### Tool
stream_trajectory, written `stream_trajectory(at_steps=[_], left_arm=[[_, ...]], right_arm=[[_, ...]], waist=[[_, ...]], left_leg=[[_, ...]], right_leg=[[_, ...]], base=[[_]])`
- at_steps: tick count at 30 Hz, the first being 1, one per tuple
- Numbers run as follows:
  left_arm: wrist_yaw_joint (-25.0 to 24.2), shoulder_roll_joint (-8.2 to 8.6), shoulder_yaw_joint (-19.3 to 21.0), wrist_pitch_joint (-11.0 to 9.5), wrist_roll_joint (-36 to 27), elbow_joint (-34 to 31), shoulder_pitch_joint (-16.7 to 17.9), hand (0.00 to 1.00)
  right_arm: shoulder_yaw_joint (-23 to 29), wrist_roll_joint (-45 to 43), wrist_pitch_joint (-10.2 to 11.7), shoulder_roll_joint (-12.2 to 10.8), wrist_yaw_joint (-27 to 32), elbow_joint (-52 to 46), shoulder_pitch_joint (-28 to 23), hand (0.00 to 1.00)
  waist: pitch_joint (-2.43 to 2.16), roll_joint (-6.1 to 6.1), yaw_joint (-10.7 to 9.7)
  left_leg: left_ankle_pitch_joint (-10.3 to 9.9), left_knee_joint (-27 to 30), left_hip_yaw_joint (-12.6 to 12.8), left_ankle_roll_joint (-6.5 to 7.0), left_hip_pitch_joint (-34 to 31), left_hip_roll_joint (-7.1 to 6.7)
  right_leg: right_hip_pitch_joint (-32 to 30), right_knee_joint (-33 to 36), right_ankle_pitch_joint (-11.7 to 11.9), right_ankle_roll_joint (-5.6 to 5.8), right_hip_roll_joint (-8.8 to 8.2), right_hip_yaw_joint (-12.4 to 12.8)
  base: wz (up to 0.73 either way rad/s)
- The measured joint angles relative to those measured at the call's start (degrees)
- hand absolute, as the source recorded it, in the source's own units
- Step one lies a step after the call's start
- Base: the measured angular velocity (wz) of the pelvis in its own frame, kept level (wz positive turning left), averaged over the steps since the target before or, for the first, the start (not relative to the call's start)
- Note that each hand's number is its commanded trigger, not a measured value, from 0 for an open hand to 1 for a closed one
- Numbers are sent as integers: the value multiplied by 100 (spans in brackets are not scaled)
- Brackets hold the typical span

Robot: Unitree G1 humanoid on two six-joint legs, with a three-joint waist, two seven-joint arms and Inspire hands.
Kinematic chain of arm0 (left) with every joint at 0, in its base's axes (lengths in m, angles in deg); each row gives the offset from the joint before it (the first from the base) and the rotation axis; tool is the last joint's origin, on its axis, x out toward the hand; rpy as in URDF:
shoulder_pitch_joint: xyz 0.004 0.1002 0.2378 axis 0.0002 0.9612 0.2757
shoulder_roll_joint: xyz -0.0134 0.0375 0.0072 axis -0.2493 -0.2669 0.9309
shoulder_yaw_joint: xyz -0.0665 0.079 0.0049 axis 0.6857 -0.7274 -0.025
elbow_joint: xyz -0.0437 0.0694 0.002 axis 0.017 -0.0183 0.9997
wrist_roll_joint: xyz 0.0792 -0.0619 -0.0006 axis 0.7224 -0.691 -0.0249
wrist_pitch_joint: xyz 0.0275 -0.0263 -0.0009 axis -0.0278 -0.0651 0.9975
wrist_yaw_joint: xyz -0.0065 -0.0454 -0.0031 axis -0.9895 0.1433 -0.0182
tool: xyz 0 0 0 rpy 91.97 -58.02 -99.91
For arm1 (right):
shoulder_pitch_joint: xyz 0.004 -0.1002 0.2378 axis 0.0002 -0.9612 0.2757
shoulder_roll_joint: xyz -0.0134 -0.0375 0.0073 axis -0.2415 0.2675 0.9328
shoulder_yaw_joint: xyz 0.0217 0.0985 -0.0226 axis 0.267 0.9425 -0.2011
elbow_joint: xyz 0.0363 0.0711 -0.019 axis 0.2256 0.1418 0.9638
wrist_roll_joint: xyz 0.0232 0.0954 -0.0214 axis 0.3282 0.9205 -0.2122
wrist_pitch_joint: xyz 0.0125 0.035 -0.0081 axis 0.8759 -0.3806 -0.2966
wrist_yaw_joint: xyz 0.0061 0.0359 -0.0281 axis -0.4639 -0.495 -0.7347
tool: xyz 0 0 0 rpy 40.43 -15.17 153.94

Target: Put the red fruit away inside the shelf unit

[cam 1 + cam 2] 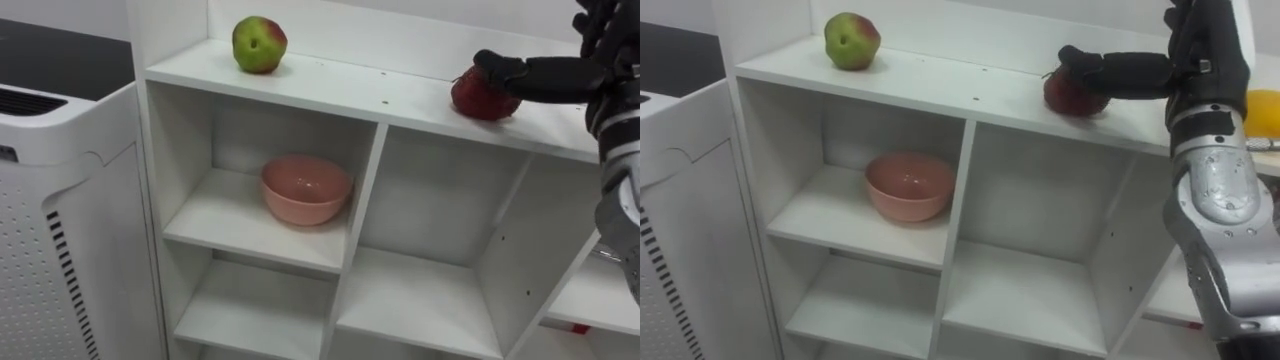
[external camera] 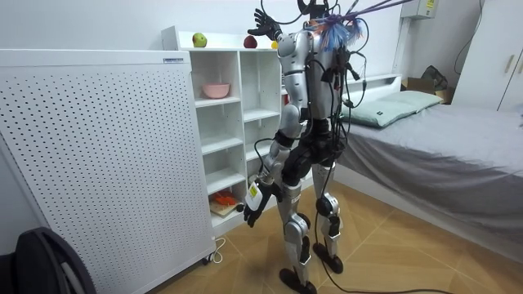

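The red fruit (image 1: 483, 98) is seen on the top board of the white closet (image 1: 330, 85), well apart from the green-and-red apple (image 1: 259, 45) at the board's other end. The right hand (image 1: 1205, 45) is held up at shelf height with its fingers spread apart. One straight digit is laid across the top of the red fruit and appears to touch it, and nothing is clamped. The left hand (image 2: 251, 208) is seen hanging low beside the hip in the room view, and whether its fingers are apart or curled cannot be told.

The grasping step is judged to be still under way, so the risk lies in the closing. The red fruit is round and is set not far from the board's front edge. If the digit is dragged toward the robot as the hand is closed, the fruit could be rolled off the front and dropped to the floor (no lip is seen on the board to stop it). A sideways sweep could knock it against the yellow fruit (image 1: 1265, 110) just beside the wrist. A downward press could make it squirt out from under the digit. Closing the hand around the fruit is therefore called for before the arm is drawn away. The pink bowl (image 1: 305, 190) in the compartment below is not threatened.
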Motion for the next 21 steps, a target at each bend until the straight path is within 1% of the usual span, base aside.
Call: stream_trajectory(at_steps=[2,9,10,11,13,15,19,21], left_arm=[[12,-1,0,0,-1,1,1,0],[14,-3,-1,0,-1,0,4,0],[5,-5,-5,0,-8,0,1,0],[-6,-8,-9,2,-8,4,-1,0],[-30,-15,-9,9,-8,43,-15,0],[-57,-23,-9,18,-7,113,-28,0],[-114,-28,-4,50,-2,111,-27,0],[-117,-28,-4,93,6,109,-29,0]], right_arm=[[0,8,7,1,2,0,13,0],[-3,14,7,19,-15,12,13,0],[-62,58,9,69,-18,35,13,0],[-198,121,8,172,-59,83,13,0],[-347,122,0,234,-215,165,13,0],[-438,118,-14,244,-378,237,13,0],[-461,63,-131,244,-736,279,13,0],[-465,62,-131,247,-845,397,17,0]], waist=[[7,5,0],[10,6,-4],[10,6,5],[9,5,7],[9,4,5],[9,4,10],[4,-3,22],[-5,-15,33]], left_leg=[[0,0,0,0,2,0],[0,-2,2,0,-6,0],[0,-3,2,0,-5,1],[0,-3,2,0,-3,0],[0,-3,2,0,1,1],[0,-3,3,0,1,1],[0,-3,1,0,-11,1],[0,-2,-8,0,-13,1]], right_leg=[[3,0,0,0,0,0],[-11,3,0,0,-1,-4],[-11,3,0,0,-1,2],[-9,3,0,0,-1,4],[-8,2,0,0,-1,10],[-12,2,0,0,0,20],[-27,4,0,0,-2,15],[-25,4,0,0,-1,5]], base=[[0],[0],[0],[0],[0],[0],[0],[2]])
